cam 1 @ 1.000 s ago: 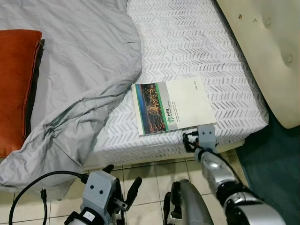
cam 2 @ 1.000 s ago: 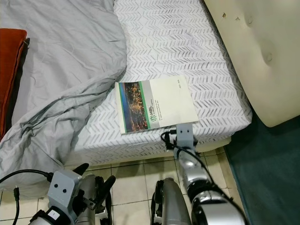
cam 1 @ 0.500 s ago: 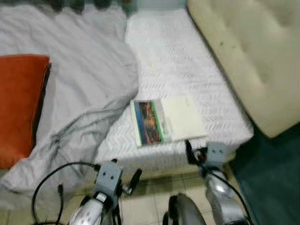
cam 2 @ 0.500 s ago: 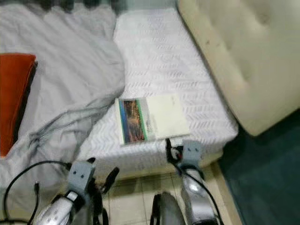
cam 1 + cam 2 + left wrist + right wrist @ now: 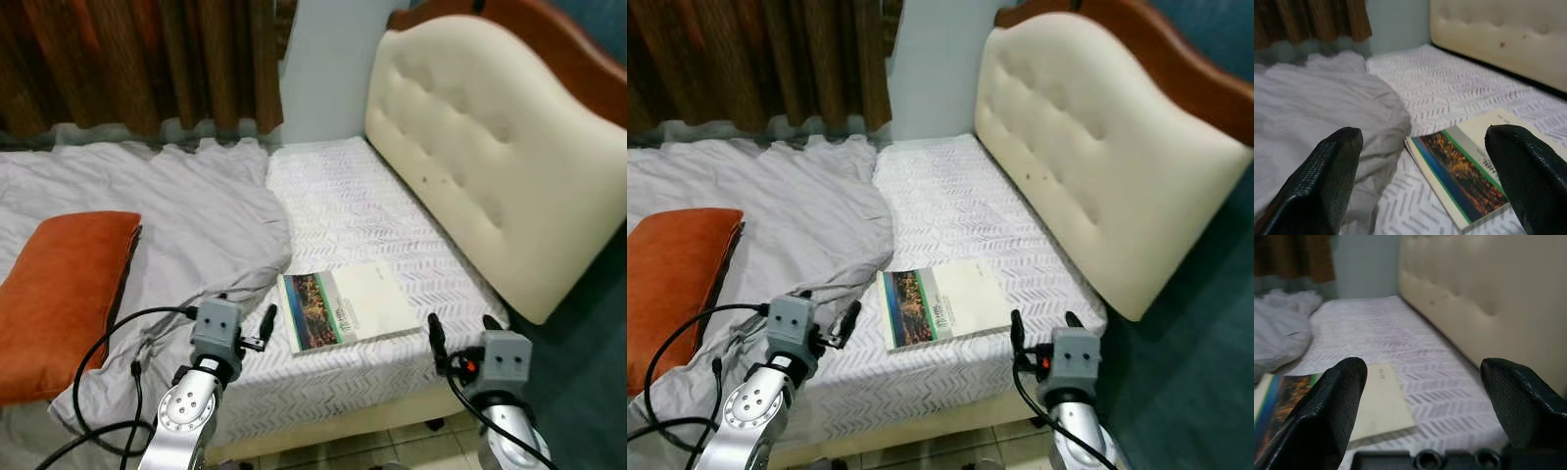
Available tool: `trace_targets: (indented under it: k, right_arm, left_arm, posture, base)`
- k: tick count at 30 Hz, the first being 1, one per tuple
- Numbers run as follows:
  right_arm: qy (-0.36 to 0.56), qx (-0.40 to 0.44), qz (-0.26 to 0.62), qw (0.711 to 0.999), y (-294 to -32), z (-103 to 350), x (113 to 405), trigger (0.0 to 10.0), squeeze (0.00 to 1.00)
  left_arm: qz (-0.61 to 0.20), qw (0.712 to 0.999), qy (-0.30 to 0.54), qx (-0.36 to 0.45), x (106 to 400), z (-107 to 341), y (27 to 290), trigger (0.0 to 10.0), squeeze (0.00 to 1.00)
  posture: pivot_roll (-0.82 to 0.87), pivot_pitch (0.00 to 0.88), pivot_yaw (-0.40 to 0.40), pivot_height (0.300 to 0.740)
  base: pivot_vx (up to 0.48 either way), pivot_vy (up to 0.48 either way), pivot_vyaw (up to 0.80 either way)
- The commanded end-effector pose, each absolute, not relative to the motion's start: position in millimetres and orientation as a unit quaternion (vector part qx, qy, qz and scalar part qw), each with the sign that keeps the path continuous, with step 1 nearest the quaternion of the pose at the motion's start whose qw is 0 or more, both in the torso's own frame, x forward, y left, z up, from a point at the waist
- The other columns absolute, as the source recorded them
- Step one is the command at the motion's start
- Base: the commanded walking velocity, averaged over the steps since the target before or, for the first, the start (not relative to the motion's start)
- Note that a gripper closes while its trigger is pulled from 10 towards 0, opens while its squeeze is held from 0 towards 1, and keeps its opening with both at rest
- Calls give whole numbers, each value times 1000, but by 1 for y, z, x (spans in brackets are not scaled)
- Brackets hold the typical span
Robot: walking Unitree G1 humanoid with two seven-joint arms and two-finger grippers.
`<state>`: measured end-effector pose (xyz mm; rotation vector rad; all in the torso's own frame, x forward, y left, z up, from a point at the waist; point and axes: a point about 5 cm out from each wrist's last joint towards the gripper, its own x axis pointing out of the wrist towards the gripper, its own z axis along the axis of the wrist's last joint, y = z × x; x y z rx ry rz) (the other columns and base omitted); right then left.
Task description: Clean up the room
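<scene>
Raised since, both grippers (left [image 5: 263, 326], right [image 5: 460, 336]) gape, seemingly empty.

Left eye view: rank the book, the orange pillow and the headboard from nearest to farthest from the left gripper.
1. Book, just right of the left gripper on the white sheet.
2. Orange pillow, off to the left on the grey blanket.
3. Headboard, far right.

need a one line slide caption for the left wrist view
Open left gripper hovering over the bed, its black fingers framing a booklet beside a rumpled grey blanket.
</scene>
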<state>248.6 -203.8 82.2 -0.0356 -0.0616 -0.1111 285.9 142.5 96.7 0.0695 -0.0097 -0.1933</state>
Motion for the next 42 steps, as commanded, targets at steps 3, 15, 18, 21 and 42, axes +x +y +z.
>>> trace_targets:
  k: [3,15,18,21,42]
  right_arm:
    - [-10,11,-66,998,-208,77,253,10000,0]
    - [26,22,-14,999,-195,67,261,10000,0]
    - [31,28,3,999,-190,65,262,10000,0]
    - [34,31,8,999,-189,63,262,10000,0]
    - [45,29,46,998,-179,64,279,10000,0]
  left_arm:
    - [-100,994,-13,40,295,95,140,10000,0]
    - [-97,993,-17,59,304,95,145,10000,0]
    - [-114,992,-20,49,300,92,138,10000,0]
    - [-118,992,-19,50,299,91,137,10000,0]
    - [-108,993,-5,51,303,82,139,10000,0]
  posture:
    - [-82,0,-13,665]
    - [-78,0,1,720]
    - [-76,0,-1,740]
    - [-71,0,-5,740]
    - [-45,0,-32,740]
  base:
    - [0,0,0]
    - [0,0,0]
    - [0,0,0]
    - [0,291,0]
    - [0,480,276]
